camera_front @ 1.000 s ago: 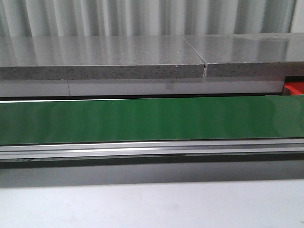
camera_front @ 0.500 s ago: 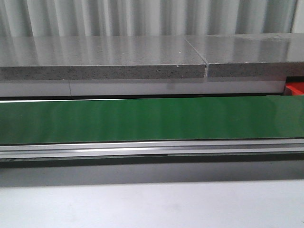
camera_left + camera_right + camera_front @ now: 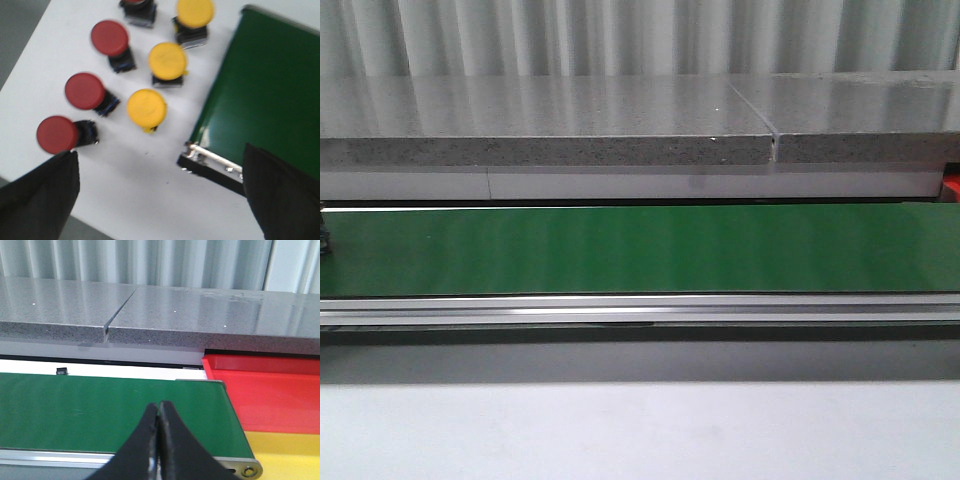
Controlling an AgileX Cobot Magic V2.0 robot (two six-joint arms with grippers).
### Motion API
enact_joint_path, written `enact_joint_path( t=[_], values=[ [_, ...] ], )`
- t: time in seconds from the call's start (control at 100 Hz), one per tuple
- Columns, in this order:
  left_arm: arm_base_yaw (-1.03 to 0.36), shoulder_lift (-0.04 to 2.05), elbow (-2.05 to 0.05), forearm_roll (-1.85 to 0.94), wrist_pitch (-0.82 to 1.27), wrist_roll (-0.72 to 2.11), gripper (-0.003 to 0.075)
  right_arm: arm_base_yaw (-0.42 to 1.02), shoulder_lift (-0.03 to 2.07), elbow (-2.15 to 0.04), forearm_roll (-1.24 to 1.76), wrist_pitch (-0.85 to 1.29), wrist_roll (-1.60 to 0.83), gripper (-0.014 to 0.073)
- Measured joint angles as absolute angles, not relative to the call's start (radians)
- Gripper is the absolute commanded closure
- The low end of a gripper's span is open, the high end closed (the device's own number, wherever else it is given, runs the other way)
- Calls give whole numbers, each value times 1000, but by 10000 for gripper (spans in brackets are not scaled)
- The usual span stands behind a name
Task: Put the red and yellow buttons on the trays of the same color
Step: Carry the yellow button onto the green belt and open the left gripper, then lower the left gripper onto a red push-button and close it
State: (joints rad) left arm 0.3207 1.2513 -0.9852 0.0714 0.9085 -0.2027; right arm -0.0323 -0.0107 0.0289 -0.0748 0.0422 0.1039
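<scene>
Below the left wrist camera, the left gripper (image 3: 160, 200) hangs with its two dark fingers (image 3: 37, 200) spread wide and nothing between them, over a white table (image 3: 145, 190). Beyond the fingertips stand the buttons in two loose rows: three red buttons, the nearest (image 3: 56, 134) at about ten o'clock from the gripper, the next (image 3: 85, 91) and the third (image 3: 109, 38) running on toward eleven, with a fourth red one (image 3: 136, 5) cut off by the frame's edge. Beside them, nearer the belt, sit three yellow buttons (image 3: 146, 107) (image 3: 167, 61) (image 3: 195, 12), each on a dark base; all are apart from one another and blurred. At one to two o'clock from the gripper lies the end of the green conveyor belt (image 3: 265, 105), with its metal end bracket (image 3: 210, 160) just beside the far finger. At the right wrist, the right gripper (image 3: 158, 425) has its fingers pressed together, holding nothing, poised over the same belt. Past the belt's end, at about three o'clock, the yellow tray (image 3: 287, 452) lies nearer and the red tray (image 3: 270, 390) touches it on the far side. Farther back runs a grey speckled ledge (image 3: 200, 315) with a seam, and behind it a corrugated wall (image 3: 150, 262). No button lies on either tray.
</scene>
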Motion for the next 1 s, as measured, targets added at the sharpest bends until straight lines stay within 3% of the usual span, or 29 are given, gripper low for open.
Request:
enact_joint_path(
  t=[0.21,0.41,1.0],
  values=[
    [467,1251,-794,90,754,-263,99,-32,-11,29,-75,42,104,663],
    [585,1279,-773,90,696,-284,99,-32,-11,29,-75,42,104,663],
    [643,1520,-841,108,595,-308,99,-32,-11,29,-75,42,104,663]
  ],
)
